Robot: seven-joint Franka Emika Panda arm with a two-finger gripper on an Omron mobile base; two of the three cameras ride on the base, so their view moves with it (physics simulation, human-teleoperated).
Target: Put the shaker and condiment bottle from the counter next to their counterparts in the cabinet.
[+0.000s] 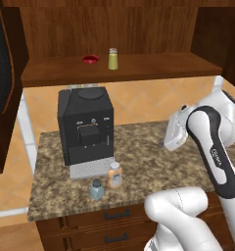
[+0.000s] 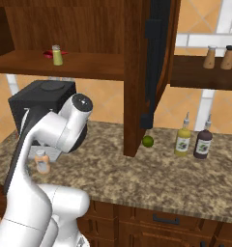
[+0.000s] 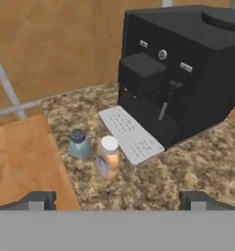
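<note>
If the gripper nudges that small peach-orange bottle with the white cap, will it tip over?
Probably. The small translucent peach-orange bottle with a white cap stands upright, tall for its narrow base, so a push near the cap would likely topple it. Being round, it may then roll on the speckled granite counter toward the pale blue-grey shaker close beside it.

Small flat red item [image 1: 91,59] on shelf, upper centre of my left base view: too small to tell what it is; in right base view mostly hidden behind yellow-green shaker [image 2: 56,55]. Translucent peach-orange bottle [image 2: 41,161], lower left of right base view: in full view beside white arm. Black coffee machine [image 3: 188,73]: cut off by hand view's right edge.
</note>
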